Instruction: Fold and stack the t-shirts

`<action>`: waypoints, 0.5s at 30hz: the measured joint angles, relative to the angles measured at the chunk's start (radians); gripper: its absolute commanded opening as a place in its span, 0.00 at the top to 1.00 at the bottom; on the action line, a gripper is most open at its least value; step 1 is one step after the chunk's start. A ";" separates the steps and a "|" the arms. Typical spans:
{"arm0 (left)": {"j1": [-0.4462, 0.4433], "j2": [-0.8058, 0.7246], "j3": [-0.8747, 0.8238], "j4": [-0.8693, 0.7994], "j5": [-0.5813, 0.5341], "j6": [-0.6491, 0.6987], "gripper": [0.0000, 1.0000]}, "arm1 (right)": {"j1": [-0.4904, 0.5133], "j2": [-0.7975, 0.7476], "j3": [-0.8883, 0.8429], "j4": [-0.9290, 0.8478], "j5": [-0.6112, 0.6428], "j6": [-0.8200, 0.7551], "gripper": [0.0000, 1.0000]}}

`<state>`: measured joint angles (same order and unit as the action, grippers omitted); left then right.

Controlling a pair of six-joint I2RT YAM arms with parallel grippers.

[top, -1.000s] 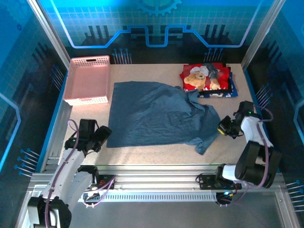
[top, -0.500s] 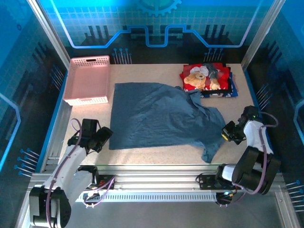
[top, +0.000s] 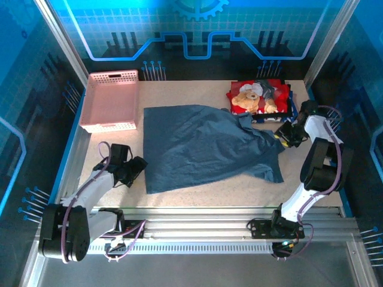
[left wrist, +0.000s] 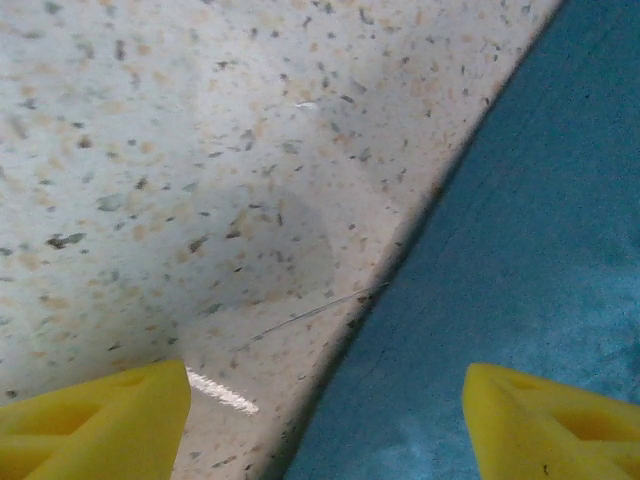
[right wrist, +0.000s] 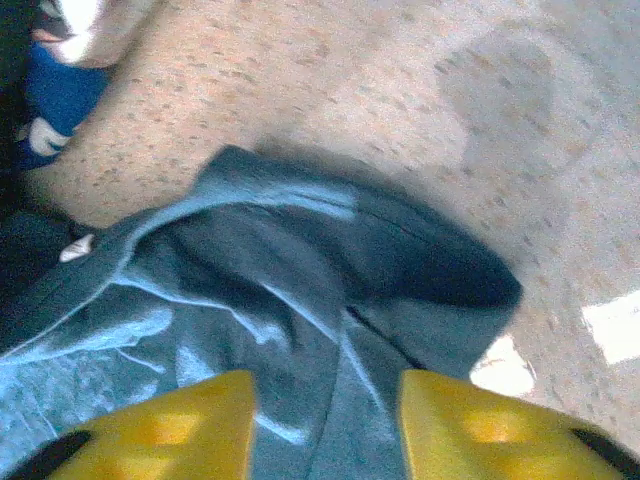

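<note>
Folded shirts [top: 261, 98] stacked, 1 o'clock on worktop [top: 179, 197]. Blue shirt [top: 200, 146] at centre, spread out, not yet folded. My left claw [top: 139, 166] open, straddling its 8 o'clock edge. My right claw [top: 283, 136] opening above bunched cloth, 3 o'clock. Remaining: fold, stack.

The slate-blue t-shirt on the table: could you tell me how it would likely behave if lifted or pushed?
The slate-blue t-shirt likely flops and drapes: it lies wrinkled, with folds bunched in the right wrist view. Pushed, it would probably crumple rather than slide whole.
</note>
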<state>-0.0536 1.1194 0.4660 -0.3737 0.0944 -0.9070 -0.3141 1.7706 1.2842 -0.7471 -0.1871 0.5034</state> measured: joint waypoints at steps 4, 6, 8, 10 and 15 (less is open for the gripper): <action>-0.025 0.014 0.026 0.004 0.035 0.007 0.27 | 0.002 -0.033 0.009 -0.035 -0.002 -0.025 0.35; -0.039 -0.007 0.030 -0.014 0.050 0.007 0.28 | -0.010 -0.108 -0.025 -0.067 -0.005 -0.030 0.34; -0.045 -0.044 0.030 -0.051 0.062 0.003 0.28 | -0.031 -0.212 -0.085 -0.099 -0.015 -0.033 0.35; -0.049 -0.087 0.029 -0.093 0.070 -0.008 0.29 | -0.062 -0.332 -0.166 -0.138 -0.033 -0.032 0.35; -0.067 -0.111 0.027 -0.158 0.090 -0.019 0.35 | -0.096 -0.474 -0.358 -0.205 -0.058 -0.005 0.36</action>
<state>-0.1204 1.0088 0.4931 -0.5312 0.1844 -0.9264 -0.4103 1.2968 0.9264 -0.9520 -0.2447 0.4980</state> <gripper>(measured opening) 0.667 0.645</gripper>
